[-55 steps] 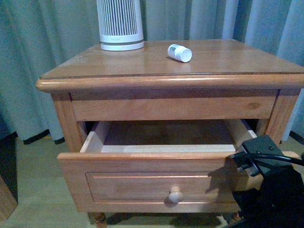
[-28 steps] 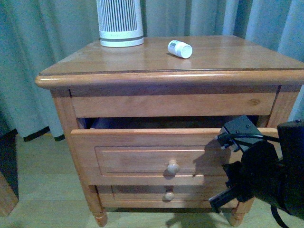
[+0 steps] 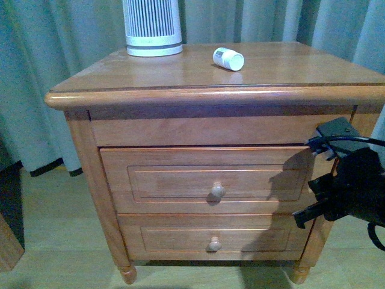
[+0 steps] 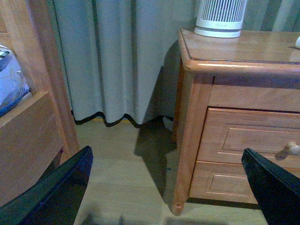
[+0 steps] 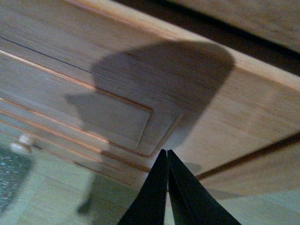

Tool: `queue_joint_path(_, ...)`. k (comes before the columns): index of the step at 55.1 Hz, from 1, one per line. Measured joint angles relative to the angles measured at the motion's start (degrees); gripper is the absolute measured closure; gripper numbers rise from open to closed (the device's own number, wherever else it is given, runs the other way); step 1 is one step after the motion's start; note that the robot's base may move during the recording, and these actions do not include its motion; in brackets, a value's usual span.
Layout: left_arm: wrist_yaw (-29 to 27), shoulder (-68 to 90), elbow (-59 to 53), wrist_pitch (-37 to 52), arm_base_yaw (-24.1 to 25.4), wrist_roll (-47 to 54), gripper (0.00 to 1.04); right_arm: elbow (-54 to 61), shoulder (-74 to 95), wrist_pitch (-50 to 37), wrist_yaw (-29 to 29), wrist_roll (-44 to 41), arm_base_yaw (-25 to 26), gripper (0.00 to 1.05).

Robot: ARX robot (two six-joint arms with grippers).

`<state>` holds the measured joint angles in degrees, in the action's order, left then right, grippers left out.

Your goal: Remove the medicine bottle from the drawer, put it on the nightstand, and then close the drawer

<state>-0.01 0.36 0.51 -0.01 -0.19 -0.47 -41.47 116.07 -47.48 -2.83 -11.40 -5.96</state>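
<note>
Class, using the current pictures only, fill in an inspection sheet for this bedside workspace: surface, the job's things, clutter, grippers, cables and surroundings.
Surface: nightstand top, glossy wood, with two things standing or lying on it.
Job's things: medicine bottle lies on its side on the top; upper drawer looks shut, flush with the frame.
Clutter: white ribbed appliance at the back of the top.
Grippers: right gripper shut, empty, at the drawer front's right end; left gripper open, empty, off to the nightstand's side.
Cables: black cable on the right arm.
Surroundings: grey curtain behind, pale wooden floor, other wooden furniture beside.
</note>
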Motion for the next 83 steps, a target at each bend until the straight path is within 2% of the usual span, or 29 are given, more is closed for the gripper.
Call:
queue_joint_path(15, 0.0, 0.0, 0.0, 0.0, 0.0, 0.0, 0.06, 13.55, -25.18, 12.22, -7.34, 20.06, -1.92, 0.48)
queue_joint_path(22, 0.0, 0.0, 0.0, 0.0, 0.0, 0.0, 0.06, 18.38, -44.5, 22.12, -9.6, 29.09, 0.98, 0.27)
queue_joint_path(28, 0.0, 0.0, 0.0, 0.0, 0.0, 0.0, 0.06, 19.04, -60.63, 33.33, -9.68, 31.19, 4.63, 0.1)
queue_joint_path(29, 0.0, 0.0, 0.0, 0.0, 0.0, 0.0, 0.06, 19.47, -63.71, 33.99, -8.35, 30.84, 5.11, 0.1)
queue_joint_path(32, 0.0, 0.0, 0.0, 0.0, 0.0, 0.0, 0.06, 22.18, -71.95, 31.69, -2.08, 26.56, 5.53, 0.18)
queue_joint_path(36, 0.0, 0.0, 0.0, 0.0, 0.0, 0.0, 0.06, 24.37, -83.71, 37.07, 2.27, 19.5, 5.88, 0.29)
queue_joint_path(41, 0.0, 0.0, 0.0, 0.0, 0.0, 0.0, 0.06, 28.37, -95.91, 40.15, 2.64, 13.92, 5.88, 0.53)
queue_joint_path(51, 0.0, 0.0, 0.0, 0.0, 0.0, 0.0, 0.06, 33.03, -99.34, 40.06, 2.64, 12.24, 5.88, 0.88)
queue_joint_path(56, 0.0, 0.0, 0.0, 0.0, 0.0, 0.0, 0.06, 34.12, -100.76, 40.04, 2.64, 11.67, 5.88, 1.02)
queue_joint_path(71, 0.0, 0.0, 0.0, 0.0, 0.0, 0.0, 0.06, 37.0, -104.35, 40.28, 2.67, 11.72, 5.88, 1.01)
queue_joint_path(76, -0.02, 0.0, 0.0, 0.0, 0.0, 0.0, 0.06, 37.64, -110.44, 47.1, 2.64, 11.69, 5.88, 1.01)
queue_joint_path(83, -0.02, 0.0, 0.0, 0.0, 0.0, 0.0, 0.06, 38.27, -113.0, 47.6, 2.64, 11.69, 5.88, 1.01)
